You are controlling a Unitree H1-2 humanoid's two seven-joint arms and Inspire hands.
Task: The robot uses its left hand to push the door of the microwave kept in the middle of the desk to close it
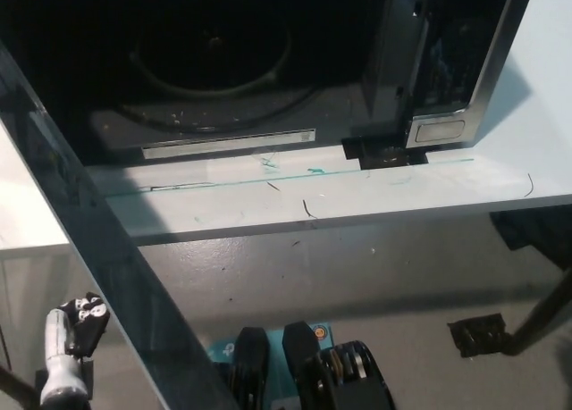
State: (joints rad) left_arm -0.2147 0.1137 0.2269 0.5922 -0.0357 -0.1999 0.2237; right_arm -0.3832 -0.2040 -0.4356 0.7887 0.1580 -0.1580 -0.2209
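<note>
White desk surface carries the microwave, which stands at the middle of the desk's far portion and fills the top of the head view. Its cavity is exposed and dark, with the round turntable visible inside. The control panel sits at the unit's right side, with a rectangular button at its lower end, just above the desk surface.

Microwave door stands open: a long, dark, glassy panel swung outward past the desk's front edge, running diagonally from the picture's upper left down toward the bottom centre.

Left hand is low at the lower left, below the desk's front edge and just beside the door's outer face, apart from it as far as can be told. Its fingers are curled; nothing is seen in its hold.

Right arm enters at the bottom centre; its black gripper is in view.

Grey floor lies below the desk's front edge.
</note>
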